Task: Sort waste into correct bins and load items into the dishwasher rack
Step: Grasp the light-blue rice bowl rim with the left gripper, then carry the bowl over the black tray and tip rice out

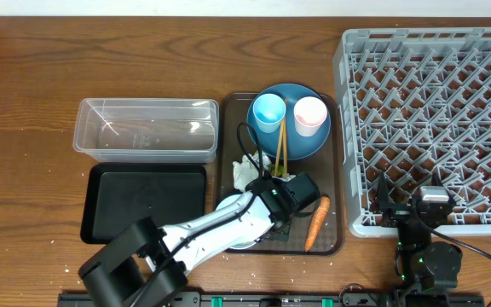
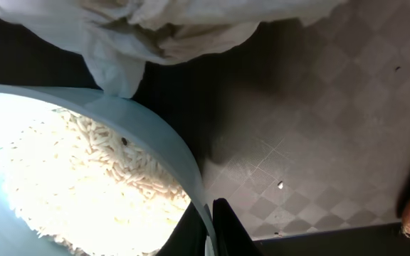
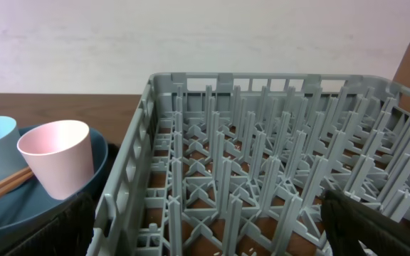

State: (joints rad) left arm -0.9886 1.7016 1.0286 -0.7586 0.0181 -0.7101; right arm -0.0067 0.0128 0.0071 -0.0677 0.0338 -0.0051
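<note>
My left gripper is shut on the rim of the small white-blue bowl, which holds white rice. In the overhead view this gripper is low over the brown serving tray, and the arm hides most of the bowl. The crumpled white wrapper lies just behind the bowl. The orange carrot lies to its right. The blue plate carries the light blue cup, the pink cup and two chopsticks. My right gripper is open and empty over the grey dishwasher rack's front left corner.
The clear tub stands left of the brown serving tray, with the black tray in front of it. A few rice grains lie on the serving tray floor and on the table near the front edge.
</note>
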